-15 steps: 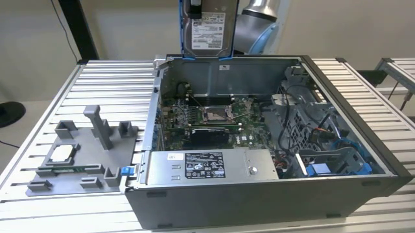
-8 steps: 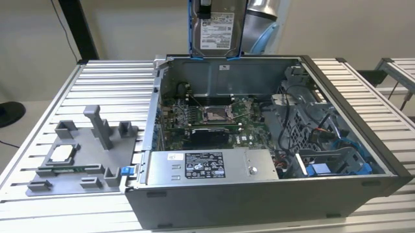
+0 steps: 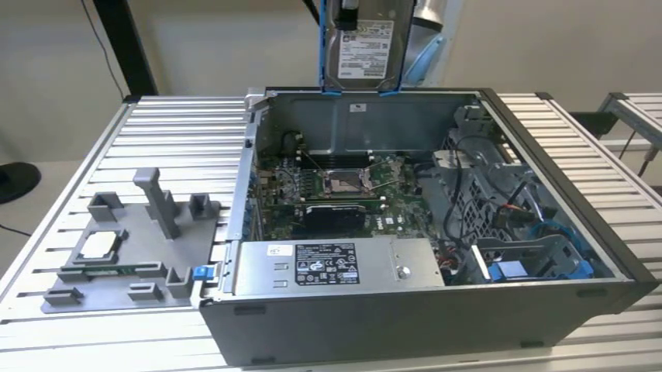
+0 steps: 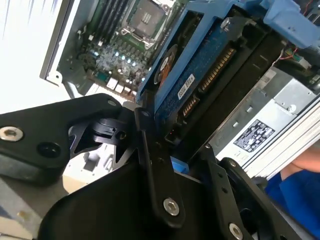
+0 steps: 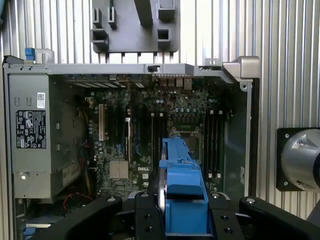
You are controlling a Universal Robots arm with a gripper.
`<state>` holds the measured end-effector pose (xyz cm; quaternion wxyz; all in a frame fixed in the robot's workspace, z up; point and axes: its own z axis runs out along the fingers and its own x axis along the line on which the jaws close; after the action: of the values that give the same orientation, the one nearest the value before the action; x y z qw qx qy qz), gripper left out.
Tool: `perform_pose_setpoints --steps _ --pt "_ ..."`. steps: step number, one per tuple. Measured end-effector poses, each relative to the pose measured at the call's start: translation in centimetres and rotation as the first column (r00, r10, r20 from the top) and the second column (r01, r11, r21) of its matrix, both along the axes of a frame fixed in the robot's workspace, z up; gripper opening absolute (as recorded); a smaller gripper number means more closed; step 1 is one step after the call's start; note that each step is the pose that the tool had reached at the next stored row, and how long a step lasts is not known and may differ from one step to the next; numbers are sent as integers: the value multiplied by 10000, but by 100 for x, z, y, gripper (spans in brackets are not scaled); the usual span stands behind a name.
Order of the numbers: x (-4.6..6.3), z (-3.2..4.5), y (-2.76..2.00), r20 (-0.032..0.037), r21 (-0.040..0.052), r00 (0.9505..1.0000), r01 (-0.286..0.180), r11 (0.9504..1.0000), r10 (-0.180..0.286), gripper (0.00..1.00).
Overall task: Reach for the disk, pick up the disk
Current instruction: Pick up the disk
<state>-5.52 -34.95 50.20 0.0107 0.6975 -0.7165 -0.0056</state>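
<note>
The disk (image 3: pixel 362 48), silver-grey with a white label and a blue bracket along its edges, hangs upright in the air above the back wall of the open computer case (image 3: pixel 579 288). My gripper (image 5: pixel 184 212) is shut on the disk, its black fingers (image 5: pixel 145 212) pressing either side of the blue bracket (image 5: pixel 182 187). In the second wrist view the disk's underside (image 4: pixel 200 75) with its connector sits between the same fingers (image 4: pixel 150 165). Below it lies the motherboard (image 5: pixel 150 130).
A long grey power supply box (image 3: pixel 331 267) with a label sits at the case's front. A drive cage with blue parts (image 3: pixel 517 270) fills the exterior view's right of the case. A grey fixture plate (image 3: pixel 124 248) holding a small silver chip (image 3: pixel 101 244) lies on the slatted table. A blue sleeve (image 4: pixel 295 187) shows nearby.
</note>
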Motion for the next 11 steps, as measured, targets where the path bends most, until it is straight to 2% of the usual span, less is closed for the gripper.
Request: perform_pose_setpoints --steps 11 --pt "508 0 -1 1 1 10000 -2 10000 2 0"
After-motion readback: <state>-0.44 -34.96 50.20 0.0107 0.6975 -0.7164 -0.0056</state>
